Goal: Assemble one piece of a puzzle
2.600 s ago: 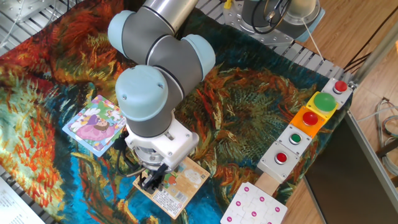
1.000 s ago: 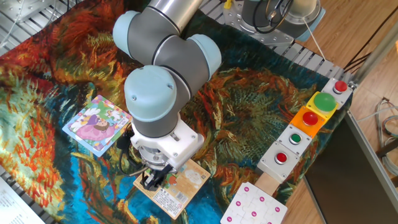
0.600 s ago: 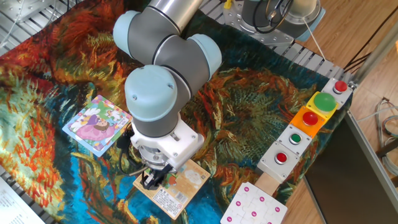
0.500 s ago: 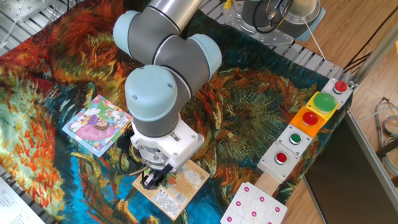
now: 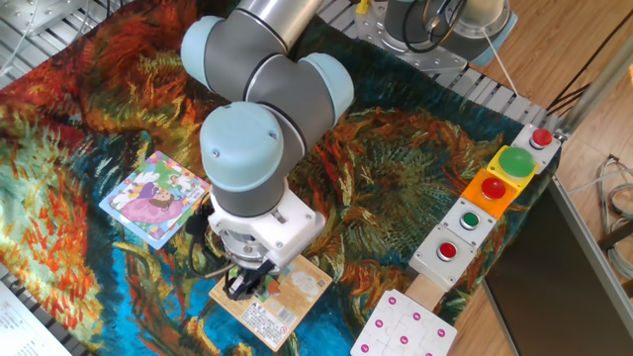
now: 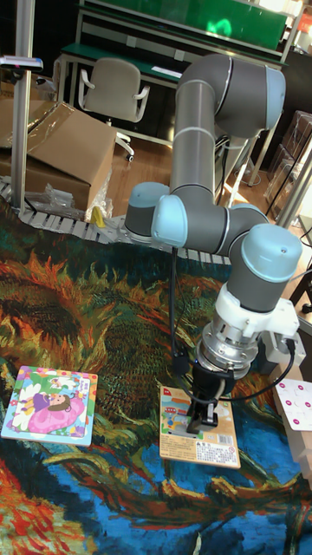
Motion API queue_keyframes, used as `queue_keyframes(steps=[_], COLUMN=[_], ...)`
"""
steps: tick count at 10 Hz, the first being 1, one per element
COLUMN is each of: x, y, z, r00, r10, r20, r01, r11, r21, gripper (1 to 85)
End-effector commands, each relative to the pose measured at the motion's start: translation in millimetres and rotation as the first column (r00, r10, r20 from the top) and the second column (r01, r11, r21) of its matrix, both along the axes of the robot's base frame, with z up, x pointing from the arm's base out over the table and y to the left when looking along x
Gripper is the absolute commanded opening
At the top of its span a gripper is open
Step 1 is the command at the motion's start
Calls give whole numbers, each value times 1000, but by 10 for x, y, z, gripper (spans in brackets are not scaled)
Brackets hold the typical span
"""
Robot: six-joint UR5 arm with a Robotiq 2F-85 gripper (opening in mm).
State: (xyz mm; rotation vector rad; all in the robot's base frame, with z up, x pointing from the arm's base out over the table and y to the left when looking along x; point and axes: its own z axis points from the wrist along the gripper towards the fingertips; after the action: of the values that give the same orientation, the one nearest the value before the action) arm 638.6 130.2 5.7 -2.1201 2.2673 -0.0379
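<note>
The gripper is down on the orange card, low and centre; whether its fingers grip the piece is unclear. Thin, light cardboard, likely needs an edge pinch. The puzzle lies left.

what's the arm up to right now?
The UR5's gripper is down on the orange card near the table's front edge, apparently going for the piece there. The piece is hidden by the fingers, so a grip can't be confirmed. The puzzle lies apart on the patterned cloth, untouched, so placing is not yet done.
</note>
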Motion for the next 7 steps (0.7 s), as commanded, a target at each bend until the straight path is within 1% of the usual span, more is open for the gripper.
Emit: queue_keyframes(steps=[1,2,4,5,6,7], x=[-1,-14,-18,-65,-85,-77], y=[9,-14,-115,-111,-59,6], z=[40,88,291,290,292,296], r00=[1000,999,999,998,996,994], r10=[-27,-35,-40,-44,-65,-94], r20=[-1,-9,-28,-46,-56,-57], r01=[27,35,41,45,67,97], r11=[1000,999,999,999,997,993], r21=[15,17,21,22,42,66], gripper=[13,13,13,13,13,13])
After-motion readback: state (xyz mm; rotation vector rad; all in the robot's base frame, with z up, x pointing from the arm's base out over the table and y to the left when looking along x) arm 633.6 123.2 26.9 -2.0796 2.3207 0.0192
